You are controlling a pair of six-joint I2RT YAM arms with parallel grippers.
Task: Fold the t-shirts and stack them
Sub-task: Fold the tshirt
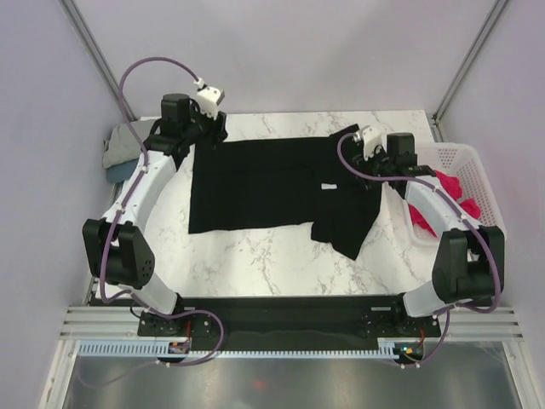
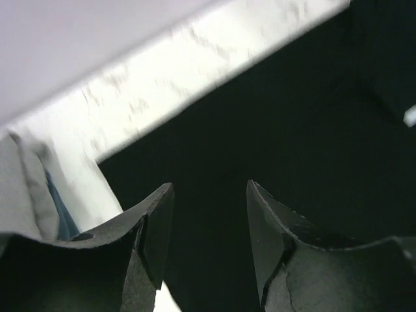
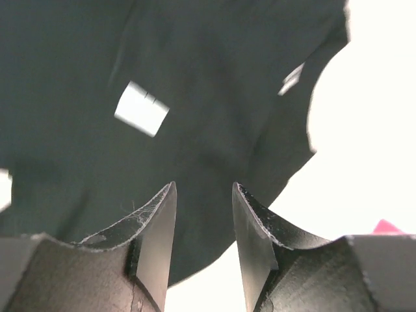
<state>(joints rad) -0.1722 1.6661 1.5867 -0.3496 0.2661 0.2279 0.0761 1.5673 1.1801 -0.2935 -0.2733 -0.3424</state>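
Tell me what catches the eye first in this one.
A black t-shirt lies spread across the marble table, its right side rumpled near the right arm. The left gripper and right gripper hang open-jawed over its two ends. A pink-red shirt glows in the white basket at right.

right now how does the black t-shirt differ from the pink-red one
The black t-shirt lies spread out on the table; the pink-red t-shirt sits bunched in the white basket. The black one shows a small white tag; no tag shows on the pink-red one. Both are plain cloth, neither stacked.
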